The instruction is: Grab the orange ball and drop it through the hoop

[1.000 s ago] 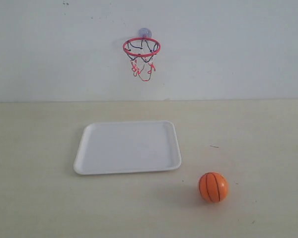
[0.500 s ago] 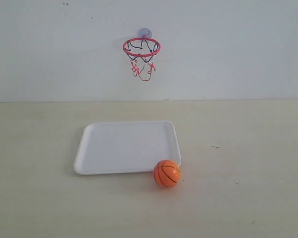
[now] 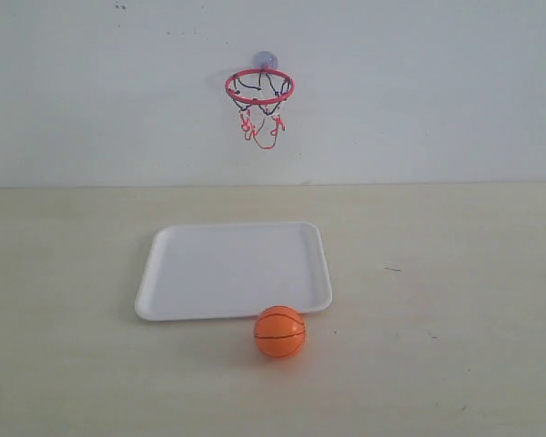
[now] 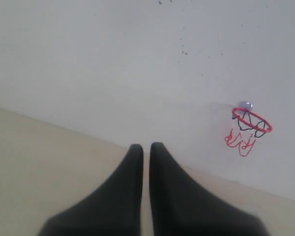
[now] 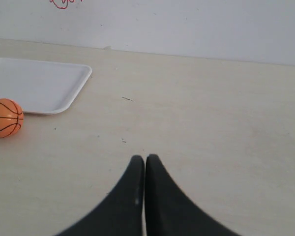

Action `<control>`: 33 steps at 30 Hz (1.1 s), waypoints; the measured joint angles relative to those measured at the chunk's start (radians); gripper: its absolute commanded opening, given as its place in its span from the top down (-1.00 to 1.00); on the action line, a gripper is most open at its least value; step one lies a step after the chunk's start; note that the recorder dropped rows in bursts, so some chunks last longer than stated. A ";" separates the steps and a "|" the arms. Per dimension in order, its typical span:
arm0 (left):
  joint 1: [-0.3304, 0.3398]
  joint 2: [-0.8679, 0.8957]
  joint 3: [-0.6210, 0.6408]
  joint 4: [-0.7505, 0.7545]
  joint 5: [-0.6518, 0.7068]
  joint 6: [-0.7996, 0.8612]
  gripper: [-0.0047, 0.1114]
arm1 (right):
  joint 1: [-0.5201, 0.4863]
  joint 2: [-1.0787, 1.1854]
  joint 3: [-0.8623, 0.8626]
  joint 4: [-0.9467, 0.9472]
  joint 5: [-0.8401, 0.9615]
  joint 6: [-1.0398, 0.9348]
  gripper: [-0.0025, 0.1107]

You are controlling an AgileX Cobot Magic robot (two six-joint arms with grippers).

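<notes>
The left gripper (image 4: 146,146) hangs above the table (image 4: 34,162), its two dark fingers drawn together with only a sliver of gap between the tips. The right gripper (image 5: 144,157) hangs over the same table, its fingers pressed flat against each other.

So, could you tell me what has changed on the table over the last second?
The ball rolled left across the table, from the right side to just in front of the near edge of the tray. Nothing took hold of it. Tray and hoop stayed put.
</notes>
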 measured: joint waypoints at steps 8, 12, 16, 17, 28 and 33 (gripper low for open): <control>0.000 -0.014 0.129 0.016 -0.047 0.085 0.85 | 0.000 0.000 0.000 0.000 0.000 0.000 0.96; 0.000 -0.014 0.132 0.067 0.014 0.111 0.85 | 0.000 0.000 0.000 0.000 0.000 0.000 0.96; 0.000 -0.014 0.134 0.122 0.031 0.114 0.85 | 0.000 0.000 0.000 0.000 0.000 0.000 0.96; 0.000 -0.014 0.134 0.127 0.031 0.115 0.85 | 0.000 0.000 0.000 0.000 0.000 0.000 0.96; 0.000 -0.014 0.134 0.131 0.059 0.263 0.85 | 0.000 0.000 0.000 0.000 0.000 0.000 0.96; 0.000 -0.014 0.134 0.129 0.083 0.237 0.85 | 0.000 0.000 0.000 0.000 -0.002 0.000 0.96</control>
